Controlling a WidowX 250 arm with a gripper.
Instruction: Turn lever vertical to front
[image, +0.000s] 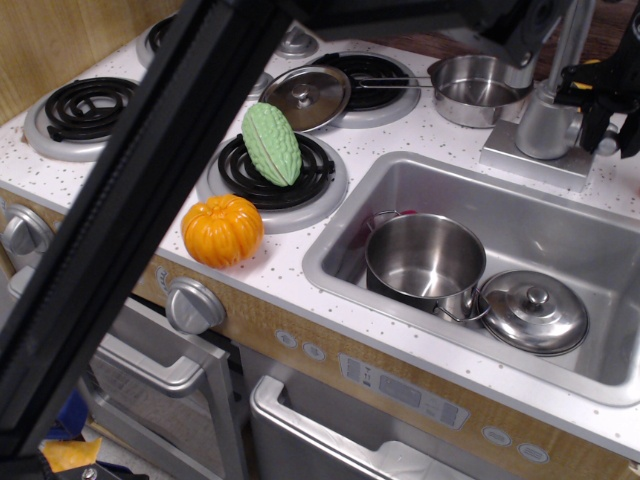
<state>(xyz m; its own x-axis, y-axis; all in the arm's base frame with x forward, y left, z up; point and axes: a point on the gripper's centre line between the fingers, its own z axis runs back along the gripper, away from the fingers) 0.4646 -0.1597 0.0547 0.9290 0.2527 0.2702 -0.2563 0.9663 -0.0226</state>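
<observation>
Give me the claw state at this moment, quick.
Claw: black fingers sit at the lever beside the faucet; open or shut on it cannot be told from this view.

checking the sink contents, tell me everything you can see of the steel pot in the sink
The steel pot is a shiny, round, straight-walled pot that stands upright and uncovered in the left part of the sink. It looks empty, its inside reflecting light. A small loop handle shows at its upper left rim, another at its lower right. Its lower right side meets a domed steel lid with a round knob, which lies beside it on the sink floor.
</observation>
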